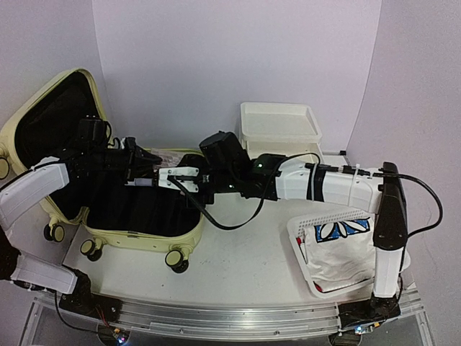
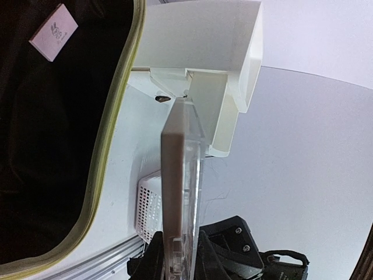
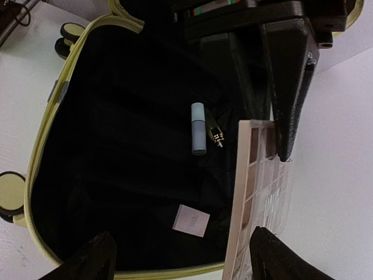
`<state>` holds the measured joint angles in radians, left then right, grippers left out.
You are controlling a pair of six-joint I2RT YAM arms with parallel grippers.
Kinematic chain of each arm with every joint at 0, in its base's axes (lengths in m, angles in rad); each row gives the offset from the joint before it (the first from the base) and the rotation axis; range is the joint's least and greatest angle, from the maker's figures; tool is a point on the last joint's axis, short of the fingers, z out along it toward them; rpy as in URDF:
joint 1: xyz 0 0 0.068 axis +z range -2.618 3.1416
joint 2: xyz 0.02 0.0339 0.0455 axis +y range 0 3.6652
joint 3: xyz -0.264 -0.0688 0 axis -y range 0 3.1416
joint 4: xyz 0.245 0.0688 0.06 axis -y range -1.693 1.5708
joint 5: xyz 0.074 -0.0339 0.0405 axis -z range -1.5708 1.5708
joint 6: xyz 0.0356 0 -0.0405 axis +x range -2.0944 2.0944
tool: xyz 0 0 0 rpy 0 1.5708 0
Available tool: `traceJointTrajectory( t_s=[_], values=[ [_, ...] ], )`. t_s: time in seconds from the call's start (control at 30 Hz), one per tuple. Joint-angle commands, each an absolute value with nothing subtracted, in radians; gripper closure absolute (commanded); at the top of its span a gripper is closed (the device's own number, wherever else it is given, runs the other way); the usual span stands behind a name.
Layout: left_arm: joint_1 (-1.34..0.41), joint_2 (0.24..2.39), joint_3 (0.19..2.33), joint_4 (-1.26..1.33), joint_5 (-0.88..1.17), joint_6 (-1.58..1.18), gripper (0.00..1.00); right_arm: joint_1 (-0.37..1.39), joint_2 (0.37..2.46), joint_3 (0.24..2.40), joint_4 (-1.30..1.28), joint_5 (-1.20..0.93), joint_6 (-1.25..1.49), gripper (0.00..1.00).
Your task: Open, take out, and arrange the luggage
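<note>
The luggage point(image 1: 144, 241), a pale yellow-green suitcase, lies open at the left with its lid point(image 1: 79, 76) propped up and its black lining showing. My left gripper point(image 2: 178, 245) is shut on a flat make-up palette point(image 2: 175, 175) with a clear lid, held on edge above the back part of the suitcase. My right gripper point(image 3: 183, 256) is open, its fingers standing either side of the palette point(image 3: 256, 192), which is close to the right finger. On the lining lie a pale blue tube point(image 3: 198, 128), a small gold-and-black piece point(image 3: 214, 135) and a pale square packet point(image 3: 192, 220).
A white drawer box point(image 1: 279, 122) stands at the back right. A white mesh basket point(image 1: 328, 216) holding a white-and-blue bag point(image 1: 344, 231) sits at the front right under my right arm. The suitcase's caster wheels point(image 1: 176, 259) rest near the table's front edge.
</note>
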<state>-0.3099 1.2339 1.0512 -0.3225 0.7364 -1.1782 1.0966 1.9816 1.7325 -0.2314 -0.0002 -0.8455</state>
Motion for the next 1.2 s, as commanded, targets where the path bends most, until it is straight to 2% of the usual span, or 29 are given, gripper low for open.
traceJointTrajectory(
  t_s=[0.0,0.07,0.33,0.63,0.77,0.97,1.07,1.17],
  values=[
    [-0.313,1.176,1.04,-0.239,0.743,-1.231,0.97,1.097,2.0,1.785,-0.06,0.029,-0.906,0.26],
    [-0.313,1.171,1.034,-0.238,0.746,-1.235,0.97,1.1,2.012,1.781,-0.015,0.058,-0.914,0.31],
    [-0.313,1.155,1.033,-0.233,0.759,-1.24,0.97,1.107,2.064,1.805,0.068,0.16,-0.961,0.42],
    [-0.313,1.138,1.017,-0.223,0.737,-1.27,0.98,1.118,2.077,1.803,0.108,0.172,-0.987,0.57],
    [-0.313,1.122,1.006,-0.221,0.716,-1.292,0.97,1.12,2.085,1.809,0.132,0.19,-0.992,0.69],
    [-0.314,1.119,1.01,-0.219,0.719,-1.298,0.96,1.122,2.105,1.835,0.141,0.211,-0.995,0.81],
    [-0.313,1.116,1.009,-0.219,0.719,-1.301,0.94,1.124,2.109,1.842,0.153,0.223,-0.987,0.86],
    [-0.314,1.108,1.001,-0.219,0.713,-1.304,0.85,1.126,2.114,1.857,0.163,0.246,-0.986,0.92]
  ],
)
